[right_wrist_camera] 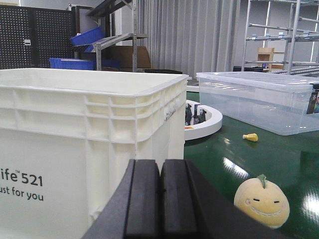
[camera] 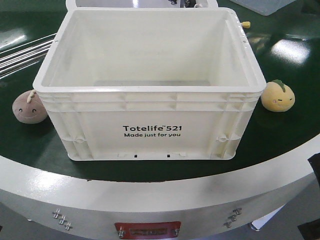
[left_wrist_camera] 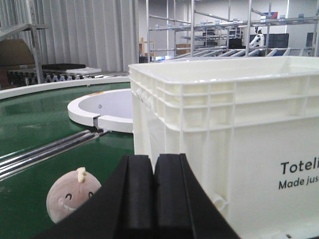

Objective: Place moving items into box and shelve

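**Opening stage of packing.** The box, a cream-white tote printed "Totelife 521", stands upright in the middle of the green bench with nothing visible inside it. Both toys lie outside it on the bench. The brownish-pink plush sits close against the box's left wall, though the front view cannot settle whether the two touch. The yellow-orange plush, its green leaf on top, sits just beside the right wall. The left pincer and the right pincer each show two black fingers pressed together with no gap, gripping nothing. Each is held well above the bench, near the box's front corner on its own side. The step in hand is judged to be the first pick, one toy to each arm. Each pincer should open wide before descending, because the round, soft bodies will likely squash or roll under a narrow or off-centre pinch. Closing across the widest part from above, with the fingers parallel to the box wall, should keep a finger from catching the ribbed rim. The lift must clear that tall rim before release over the interior. A clear tote and a small yellow object lie beyond the right-hand toy, well apart from it, and need not be disturbed.
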### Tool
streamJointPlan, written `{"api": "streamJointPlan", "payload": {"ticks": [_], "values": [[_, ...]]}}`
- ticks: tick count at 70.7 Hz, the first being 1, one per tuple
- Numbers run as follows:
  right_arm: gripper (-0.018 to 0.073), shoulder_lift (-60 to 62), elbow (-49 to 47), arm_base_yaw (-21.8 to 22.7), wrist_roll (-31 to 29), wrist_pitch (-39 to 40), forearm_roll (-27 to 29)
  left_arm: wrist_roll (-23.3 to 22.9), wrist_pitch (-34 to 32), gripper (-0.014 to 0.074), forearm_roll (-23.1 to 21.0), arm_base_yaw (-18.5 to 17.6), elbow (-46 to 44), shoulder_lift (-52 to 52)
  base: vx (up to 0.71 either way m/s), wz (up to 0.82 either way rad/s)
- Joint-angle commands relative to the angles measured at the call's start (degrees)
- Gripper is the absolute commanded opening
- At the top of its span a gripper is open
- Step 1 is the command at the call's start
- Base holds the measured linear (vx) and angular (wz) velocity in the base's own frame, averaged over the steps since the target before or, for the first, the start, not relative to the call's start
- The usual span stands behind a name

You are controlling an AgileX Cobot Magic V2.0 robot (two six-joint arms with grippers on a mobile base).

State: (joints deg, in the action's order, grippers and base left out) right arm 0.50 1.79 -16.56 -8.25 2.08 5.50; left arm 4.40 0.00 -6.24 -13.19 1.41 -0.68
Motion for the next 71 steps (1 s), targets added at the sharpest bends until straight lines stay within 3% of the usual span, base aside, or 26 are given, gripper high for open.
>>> {"api": "streamJointPlan", "payload": {"ticks": [1, 44, 59, 71], "values": [[-0.0007, 0.9, 0.2, 0.3, -0.5, 4.2, -0.3, -0.1, -3.8, -0.0017, -0.1, -0.4, 1.0, -0.3, 0.00, 0.00], [-0.0007, 0.9, -1.3, 0.3, -0.5, 5.3, -0.3, -1.4, -5.0, -0.0017, -0.7, -0.4, 0.8, -0.3, 0.00, 0.00], [-0.0007, -3.7, -14.4, 0.3, -2.6, -3.6, -0.3, -4.4, -3.6, -0.0017, -0.5, -0.4, -5.4, 1.5, 0.00, 0.00], [-0.0007, -15.2, -25.0, 0.3, -0.9, -6.8, 0.0, -4.4, 0.0, -0.0017, -0.5, -0.4, -16.4, 12.0, 0.00, 0.00]]}}
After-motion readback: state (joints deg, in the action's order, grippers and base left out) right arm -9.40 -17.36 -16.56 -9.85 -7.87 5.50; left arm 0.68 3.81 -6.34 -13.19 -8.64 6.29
